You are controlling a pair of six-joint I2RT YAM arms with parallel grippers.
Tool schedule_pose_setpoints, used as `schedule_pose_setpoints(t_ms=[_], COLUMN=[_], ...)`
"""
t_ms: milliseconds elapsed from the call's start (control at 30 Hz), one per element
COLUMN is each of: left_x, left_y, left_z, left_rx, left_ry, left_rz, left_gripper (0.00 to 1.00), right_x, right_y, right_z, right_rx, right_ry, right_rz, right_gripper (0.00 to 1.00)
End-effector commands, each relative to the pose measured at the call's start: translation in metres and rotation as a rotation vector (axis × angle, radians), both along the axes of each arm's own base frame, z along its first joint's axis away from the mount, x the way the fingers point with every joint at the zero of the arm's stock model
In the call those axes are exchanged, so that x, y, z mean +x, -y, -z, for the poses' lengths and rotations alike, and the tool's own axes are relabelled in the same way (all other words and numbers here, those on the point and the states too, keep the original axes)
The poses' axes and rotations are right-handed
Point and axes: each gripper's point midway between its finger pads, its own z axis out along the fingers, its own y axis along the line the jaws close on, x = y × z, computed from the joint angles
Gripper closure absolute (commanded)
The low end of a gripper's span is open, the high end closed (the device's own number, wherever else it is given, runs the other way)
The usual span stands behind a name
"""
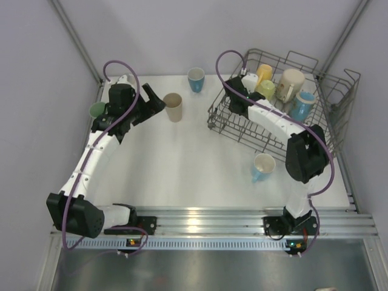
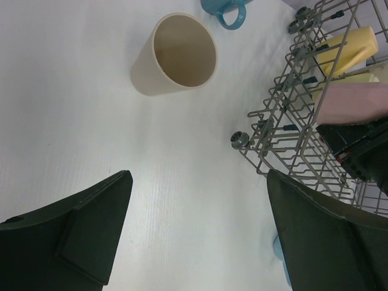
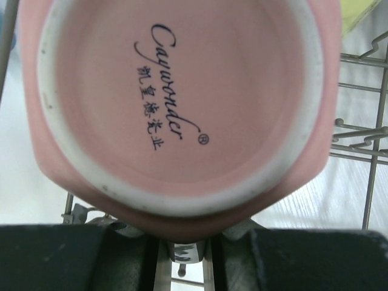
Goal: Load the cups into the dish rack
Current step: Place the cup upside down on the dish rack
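Note:
My right gripper (image 1: 242, 85) (image 3: 182, 236) is shut on a pink cup (image 3: 176, 103) whose printed base fills the right wrist view. It holds the cup over the near left part of the grey wire dish rack (image 1: 339, 115) (image 2: 285, 127). The pink cup (image 2: 357, 103) also shows in the left wrist view. In the rack lie a yellow cup (image 1: 264, 73), a lime cup (image 1: 267, 90), a cream cup (image 1: 291, 83) and a light blue cup (image 1: 302, 104). My left gripper (image 1: 156, 100) (image 2: 200, 230) is open and empty, just left of a beige tumbler (image 1: 173, 107) (image 2: 176, 54) standing upright.
A blue mug (image 1: 196, 79) (image 2: 225, 11) stands at the back of the table. A light blue mug (image 1: 263, 166) with a cream inside stands in front of the rack. A green cup (image 1: 97, 110) sits at the far left, behind my left arm.

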Motion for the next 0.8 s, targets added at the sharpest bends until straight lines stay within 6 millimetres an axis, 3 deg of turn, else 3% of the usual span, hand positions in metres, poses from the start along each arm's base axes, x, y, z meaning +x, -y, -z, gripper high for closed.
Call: schedule_pose_setpoints(t_ms=[0,400,767], left_x=[-0.007,-0.007,-0.009], left_y=[-0.002,-0.004,-0.004], left_z=[-0.01,-0.005,-0.008], left_rx=[-0.008,-0.021,-0.034], left_ry=[0.029,0.015,0.017], left_rz=[0.005,0.004,0.002], left_gripper=[0.02,0.02,0.02], right_x=[0.027,0.035,0.033], right_y=[-0.015,-0.017,-0.019], right_z=[-0.052,-0.039,-0.038], right_rx=[0.06,0.052,0.07], right_ry=[0.176,0.154,0.138], right_rz=[0.036,0.059,0.058], right_gripper=[1.0,1.0,0.78])
